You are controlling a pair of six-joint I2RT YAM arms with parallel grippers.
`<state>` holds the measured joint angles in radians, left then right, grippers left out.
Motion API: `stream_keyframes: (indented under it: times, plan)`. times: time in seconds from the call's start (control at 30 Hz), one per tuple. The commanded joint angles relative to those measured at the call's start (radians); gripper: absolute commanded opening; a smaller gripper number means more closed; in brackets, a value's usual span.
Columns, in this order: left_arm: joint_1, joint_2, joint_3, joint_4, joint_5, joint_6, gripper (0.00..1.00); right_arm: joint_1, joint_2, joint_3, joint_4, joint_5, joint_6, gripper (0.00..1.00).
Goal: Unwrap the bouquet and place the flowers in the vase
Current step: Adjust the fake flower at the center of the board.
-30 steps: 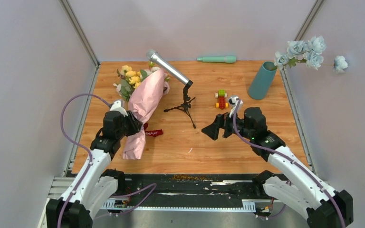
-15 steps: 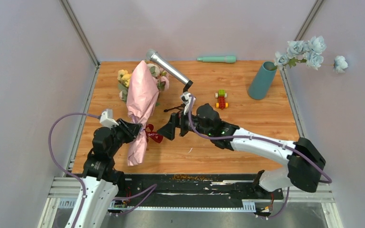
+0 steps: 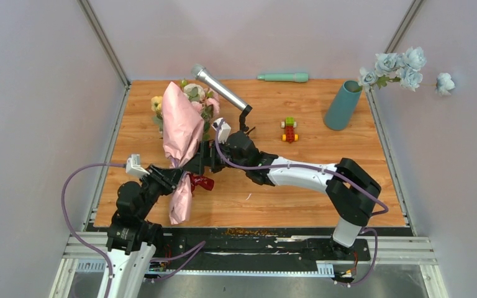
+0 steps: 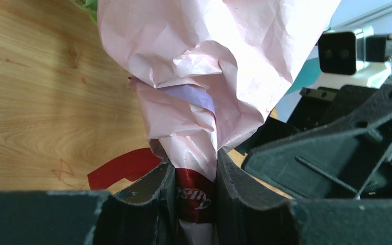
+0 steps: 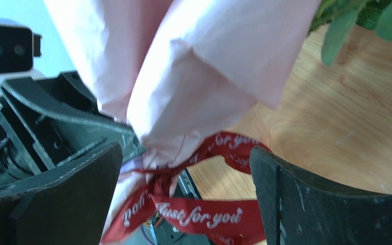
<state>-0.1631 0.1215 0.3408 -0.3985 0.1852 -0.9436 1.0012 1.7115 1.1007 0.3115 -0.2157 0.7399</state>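
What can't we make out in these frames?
Every view: stems, wrapped inside the bouquet paper.
Left wrist: most of the ribbon, pinched between the left gripper fingers.
Top: lower tip of the right gripper, lost behind the paper.
Top: inside of the vase, too small.

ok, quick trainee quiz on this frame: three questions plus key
1. True or false: the left pincer grips the bouquet at its ribbon.
2. The right pincer is: A shut, B open astride the ribbon, C out of view.
3. Are the flowers in the vase yet?
Key: 1 true; 2 B; 3 no, they are wrapped.
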Motion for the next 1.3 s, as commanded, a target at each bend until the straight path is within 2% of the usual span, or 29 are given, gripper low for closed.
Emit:
stream_keyframes:
  times: [0.0,0.33,0.5,0.6,0.77,0.97,1.07,1.27]
  plan:
    - [0.003,-0.056,0.073,0.088,0.017,-0.013,0.0,0.006,0.043,0.11,0.066,-0.045,0.049,0.97]
    - [0.004,-0.085,0.154,0.102,0.055,-0.107,0.0,0.005,0.148,0.254,0.097,-0.205,0.058,0.97]
    - [0.003,-0.109,0.167,0.13,0.056,-0.092,0.0,0.006,0.204,0.334,0.109,-0.262,0.089,0.96]
    - [0.003,-0.149,0.183,0.117,0.036,-0.059,0.0,0.005,0.202,0.339,0.052,-0.22,0.093,0.95]
    - [0.004,-0.181,0.214,0.073,-0.023,-0.039,0.0,0.007,0.205,0.319,0.098,-0.236,0.109,0.97]
    - [0.004,-0.181,0.2,0.191,0.01,-0.09,0.0,0.026,0.235,0.333,0.206,-0.287,0.115,0.98]
    - [0.003,-0.172,0.193,0.231,0.068,-0.096,0.0,0.03,0.251,0.38,0.219,-0.304,0.088,0.96]
    - [0.004,-0.174,0.219,0.209,0.104,-0.077,0.0,0.034,0.263,0.435,0.208,-0.275,0.052,0.84]
